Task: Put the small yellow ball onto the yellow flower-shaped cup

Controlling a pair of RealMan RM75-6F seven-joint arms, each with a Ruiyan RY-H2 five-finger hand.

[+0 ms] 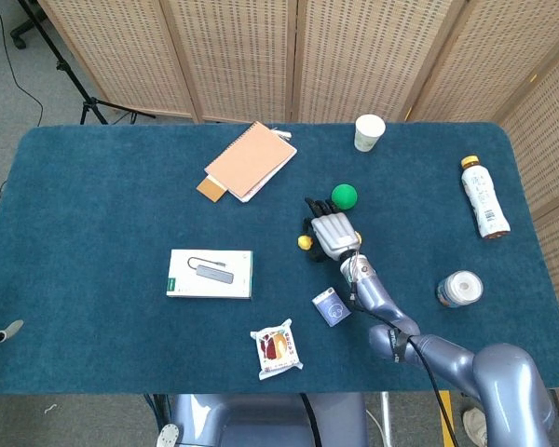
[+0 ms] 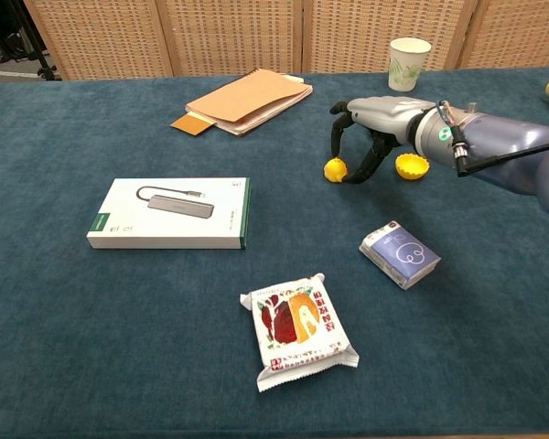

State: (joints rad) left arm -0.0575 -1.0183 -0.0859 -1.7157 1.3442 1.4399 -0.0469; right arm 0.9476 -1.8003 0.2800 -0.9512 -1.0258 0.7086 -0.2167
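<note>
The small yellow ball lies on the blue tablecloth, also visible in the head view. My right hand arches over it with fingers spread; fingertips come down close on either side of the ball, and no grip shows. The yellow flower-shaped cup sits on the cloth just right of the ball, beside the hand. In the head view the right hand covers the cup. My left hand is just in view at the left edge of the head view.
A green ball lies just beyond the hand. A paper cup and notebook are at the back. A white box, small blue box and snack packet lie nearer. A bottle and a can are on the right.
</note>
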